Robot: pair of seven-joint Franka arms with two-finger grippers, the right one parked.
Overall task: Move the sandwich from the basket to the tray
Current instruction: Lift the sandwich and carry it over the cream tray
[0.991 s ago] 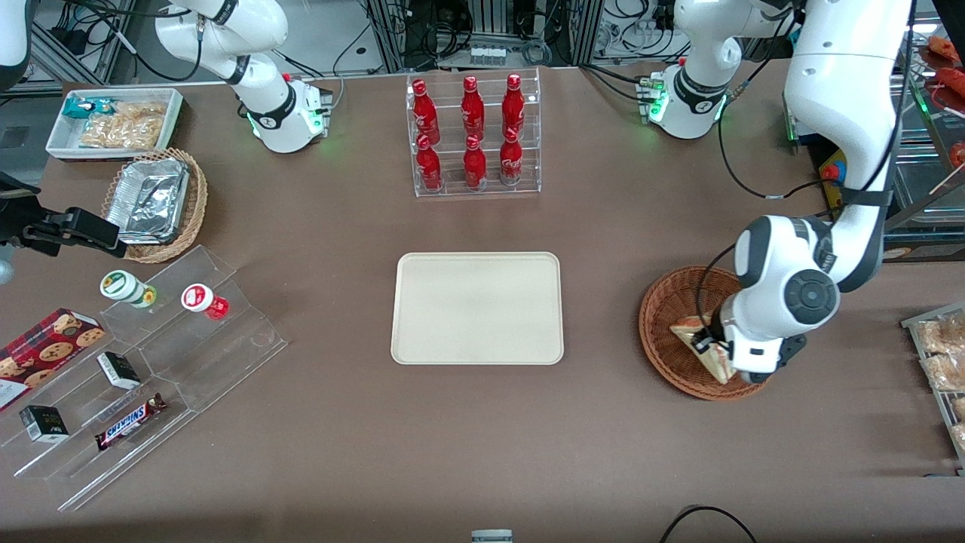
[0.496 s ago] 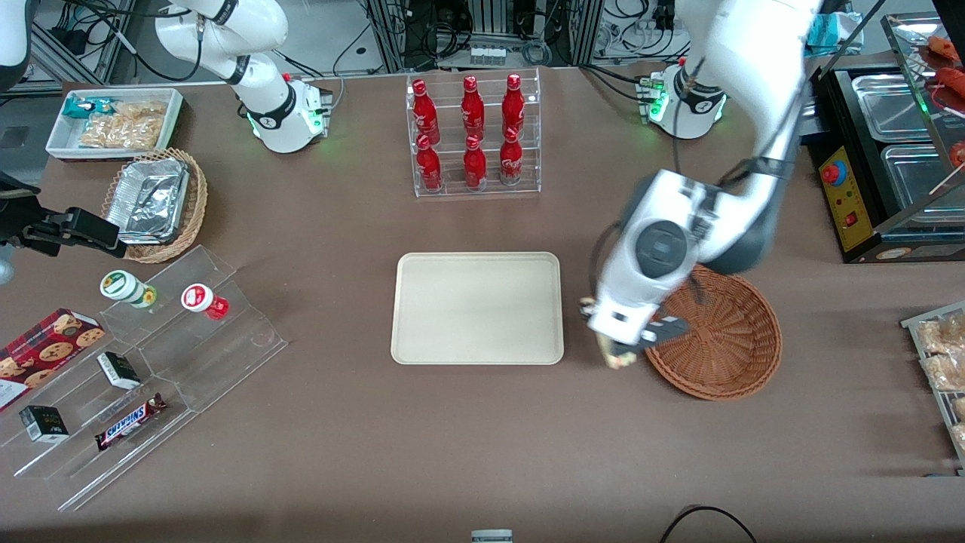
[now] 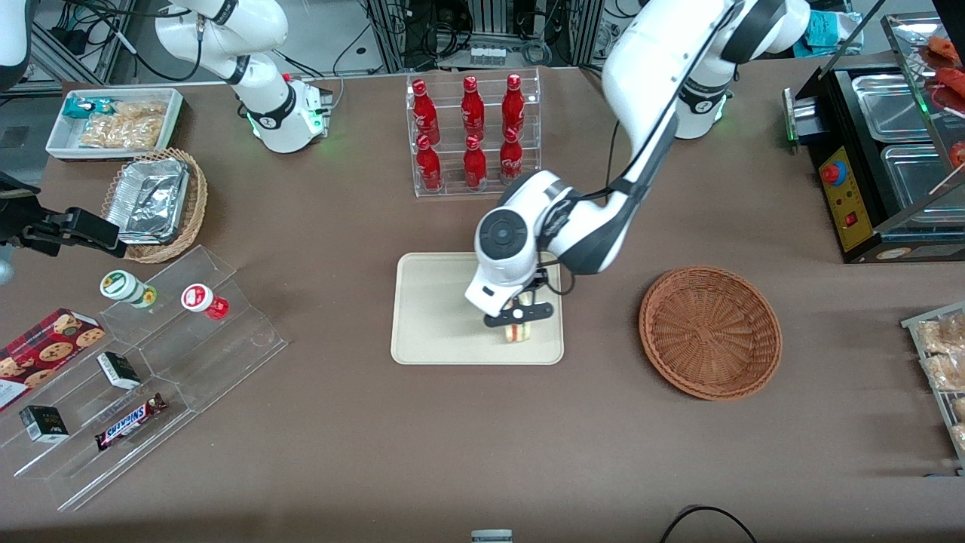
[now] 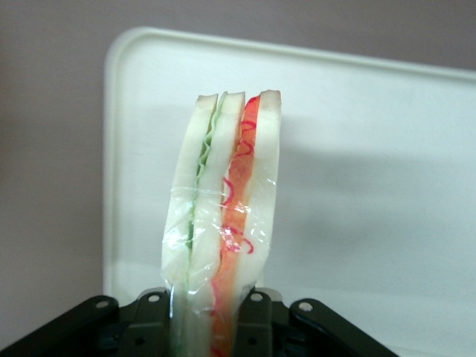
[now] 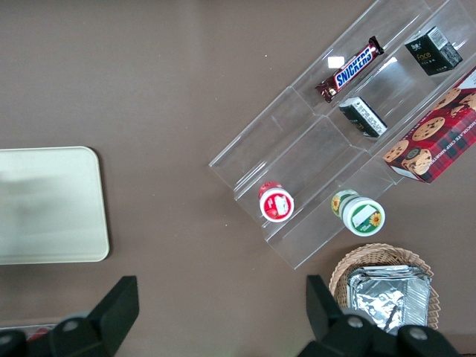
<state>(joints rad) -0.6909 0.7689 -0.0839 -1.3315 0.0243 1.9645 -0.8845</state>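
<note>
Black two-finger gripper point(image 3: 519, 317) clenched on the clear-wrapped triangular white-bread sandwich point(image 4: 222, 216), over the flat cream-beige rectangular tray point(image 3: 437, 317), near its working-arm edge. Sandwich mostly hidden under the wrist from the front; contact with tray impossible to tell. Round reddish-brown wicker basket point(image 3: 709, 332) well apart, toward the working arm's end.

Six red bottles point(image 3: 473, 132) in the rack point(image 3: 475, 188); near it, one tray point(image 3: 437, 317), one sandwich point(image 3: 517, 332), two wicker baskets point(image 3: 709, 332), one gripper point(image 3: 514, 317).
</note>
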